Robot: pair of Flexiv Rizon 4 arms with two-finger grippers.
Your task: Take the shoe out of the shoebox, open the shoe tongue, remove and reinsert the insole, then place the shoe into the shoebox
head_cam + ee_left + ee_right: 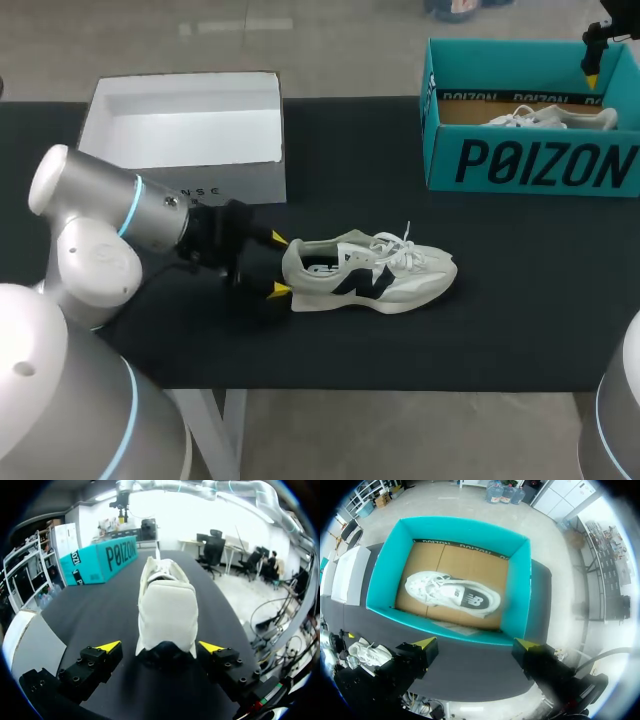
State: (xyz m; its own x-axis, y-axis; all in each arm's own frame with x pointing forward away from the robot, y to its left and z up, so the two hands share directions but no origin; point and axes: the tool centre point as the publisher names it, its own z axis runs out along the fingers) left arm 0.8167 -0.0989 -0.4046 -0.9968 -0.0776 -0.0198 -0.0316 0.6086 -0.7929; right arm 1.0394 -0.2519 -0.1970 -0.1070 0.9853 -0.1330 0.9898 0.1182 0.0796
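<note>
A white and grey shoe (370, 272) with a dark side mark lies on the black table, toe to the right. My left gripper (277, 264) stands open at its heel, one yellow tip on each side. In the left wrist view the shoe's heel (167, 615) sits between the open fingers of the left gripper (160, 647), without clear contact. The teal shoebox (530, 115) stands at the back right with a second shoe (452, 594) inside. My right gripper (475, 644) hangs open high above the shoebox (517, 600); only one yellow tip of the right gripper (592, 75) shows in the head view.
A white open box (185, 130) stands at the back left, close behind my left arm. The table's front edge (400, 385) runs a short way below the shoe. Bare black cloth lies between the shoe and the teal box.
</note>
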